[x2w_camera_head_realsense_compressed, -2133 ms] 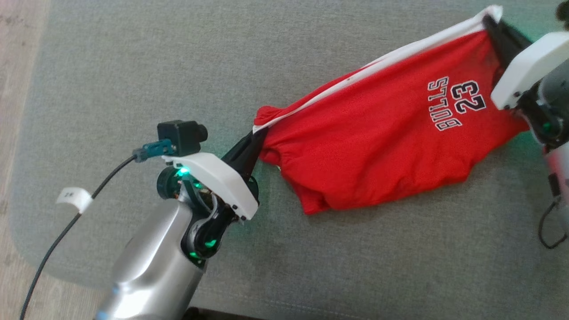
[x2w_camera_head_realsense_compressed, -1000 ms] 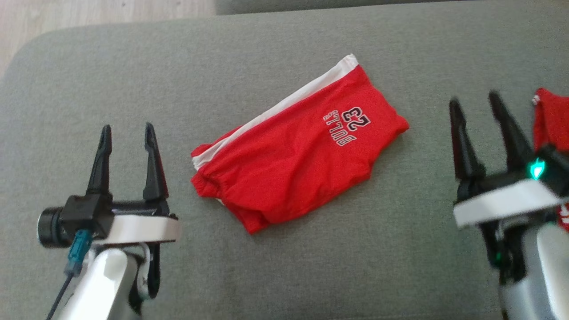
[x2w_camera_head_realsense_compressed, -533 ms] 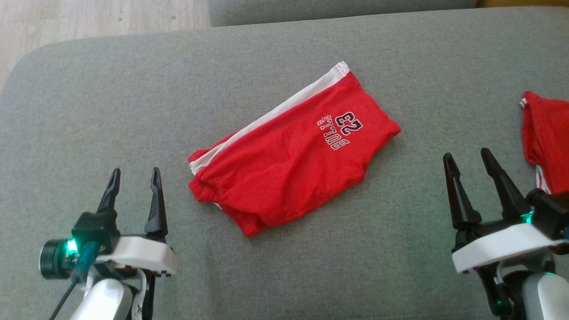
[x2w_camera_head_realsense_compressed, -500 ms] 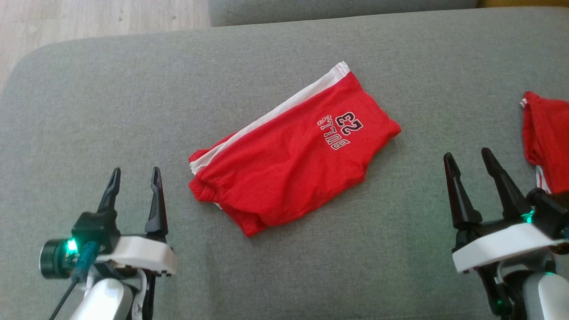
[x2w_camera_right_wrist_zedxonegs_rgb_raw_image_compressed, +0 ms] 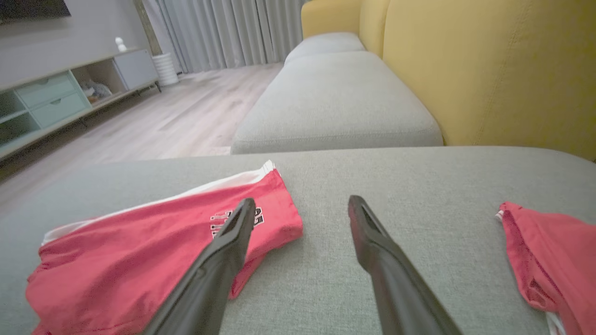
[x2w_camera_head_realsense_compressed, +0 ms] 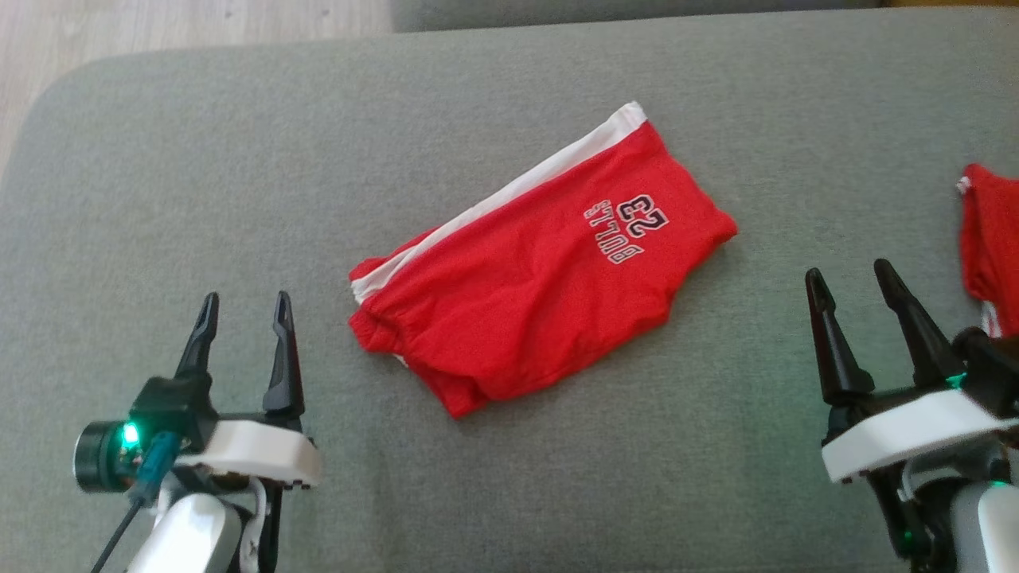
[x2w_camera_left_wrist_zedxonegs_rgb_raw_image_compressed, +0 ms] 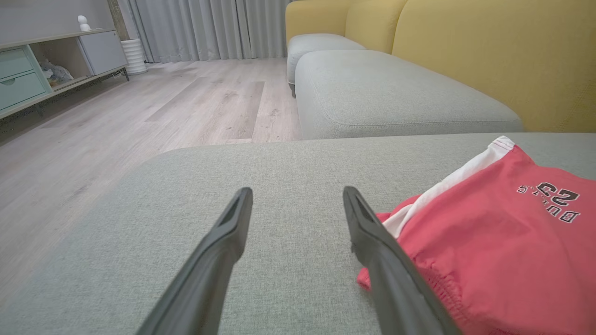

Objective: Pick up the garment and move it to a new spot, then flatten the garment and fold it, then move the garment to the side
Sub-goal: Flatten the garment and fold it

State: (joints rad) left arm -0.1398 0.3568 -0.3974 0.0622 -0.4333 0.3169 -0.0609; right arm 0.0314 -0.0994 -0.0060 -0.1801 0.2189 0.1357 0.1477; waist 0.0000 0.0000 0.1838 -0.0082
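While folded red shorts (x2w_camera_head_realsense_compressed: 541, 278) lie on grey cushion (x2w_camera_head_realsense_compressed: 239, 159), both jaws open, empty.

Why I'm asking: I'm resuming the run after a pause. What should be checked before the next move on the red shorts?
1. The left gripper is open and empty: ok.
2. The right gripper is open and empty: ok.
3. The red shorts lie free on the grey cushion, touched by neither gripper: ok.
4. Shorts lying flat: not ok, the waistband end is bunched.
5. The second red garment lies apart from the shorts: ok.
6. Lower layers lined up: cannot tell.
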